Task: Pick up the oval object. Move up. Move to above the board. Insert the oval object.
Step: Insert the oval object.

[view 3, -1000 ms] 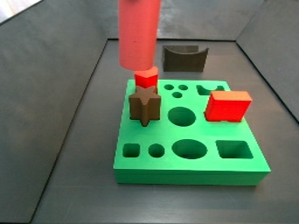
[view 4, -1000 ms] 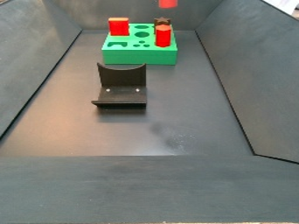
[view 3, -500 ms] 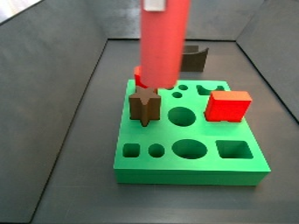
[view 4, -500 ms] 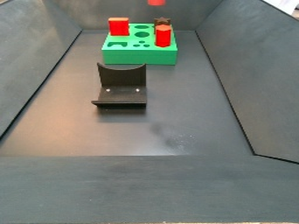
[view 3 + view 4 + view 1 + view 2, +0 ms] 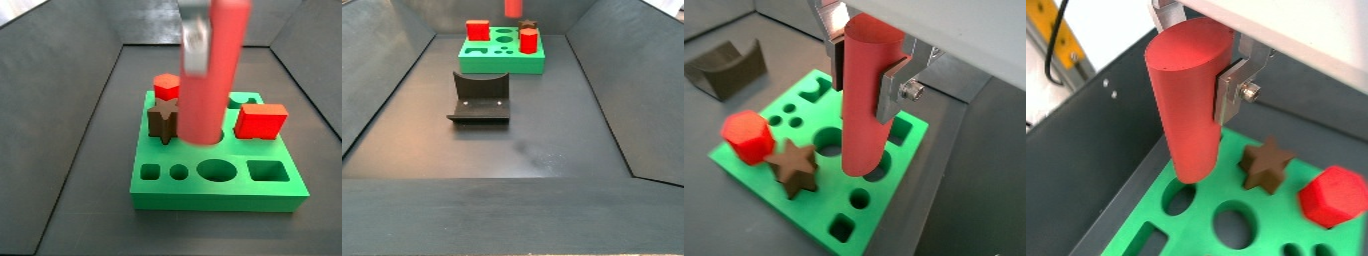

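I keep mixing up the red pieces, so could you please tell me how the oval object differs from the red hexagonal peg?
The oval object is tall, smooth and rounded; the red hexagonal peg is short and faceted. The oval object hangs in the gripper above the board; the peg is seated in the board. Both are plain red.

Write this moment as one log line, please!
phase: above board | gripper: shut on oval object | board: oval object not inserted

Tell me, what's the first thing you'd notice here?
The tall red rod, held upright in the gripper, hanging just above the green board. Next, the pieces standing in the board: a brown star beside a red hexagon peg, and a red rectangular block at the board's other side.
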Available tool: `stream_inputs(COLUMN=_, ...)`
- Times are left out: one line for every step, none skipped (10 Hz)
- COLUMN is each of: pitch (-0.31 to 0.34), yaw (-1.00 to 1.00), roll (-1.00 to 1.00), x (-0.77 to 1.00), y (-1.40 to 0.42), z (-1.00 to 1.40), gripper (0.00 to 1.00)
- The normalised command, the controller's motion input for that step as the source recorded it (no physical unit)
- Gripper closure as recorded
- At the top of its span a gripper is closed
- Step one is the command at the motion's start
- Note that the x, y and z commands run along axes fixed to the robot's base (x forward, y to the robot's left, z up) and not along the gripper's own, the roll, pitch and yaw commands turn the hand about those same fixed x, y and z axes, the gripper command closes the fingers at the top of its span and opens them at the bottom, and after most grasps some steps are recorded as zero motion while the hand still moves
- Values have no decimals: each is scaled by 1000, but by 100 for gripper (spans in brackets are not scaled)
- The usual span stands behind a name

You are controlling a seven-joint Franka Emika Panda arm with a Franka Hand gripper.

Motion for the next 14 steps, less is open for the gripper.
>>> stream_inputs(pitch=0, yaw=134, roll=143, x=751, y=-463, z=-606, gripper=100)
stream_inputs(pitch=-14, yaw=389, roll=-20, x=720, y=-94, z=-386, gripper=100)
stream_inputs(pitch=-7, yaw=537, roll=-93, x=637, y=0, z=-363, gripper=100)
stream_inputs(pitch=0, yaw=631, roll=-74, x=560, y=0, z=-286, gripper=100)
stream_inputs(pitch=0, yaw=520, roll=67, x=200, y=226, z=-223, gripper=100)
stream_inputs(pitch=-24, yaw=26, roll=50, x=-123, y=91, z=-237, gripper=100)
stream_inputs(pitch=0, yaw=0, roll=176, x=-511, y=89, z=-414, gripper=100)
stream_inputs(pitch=0, yaw=0, roll=151, x=-523, y=126, z=-246, gripper=100)
stream_inputs(pitch=-4, yaw=0, roll=54, x=-620, y=57, z=-86, gripper=100)
stream_inputs(pitch=-24, yaw=31, roll=69, x=-440, y=-26, z=-300, gripper=100)
stream_inputs(pitch=-24, yaw=277, roll=147, x=0, y=-511, z=-866, gripper=100)
stream_inputs(pitch=-51, yaw=594, roll=0, x=403, y=-380, z=-300, gripper=100)
stream_inputs(pitch=0, yaw=0, roll=0, x=-46, y=0, z=0, gripper=100)
stream_inputs(pitch=0, yaw=0, roll=0, x=-126, y=89, z=-89, gripper=100)
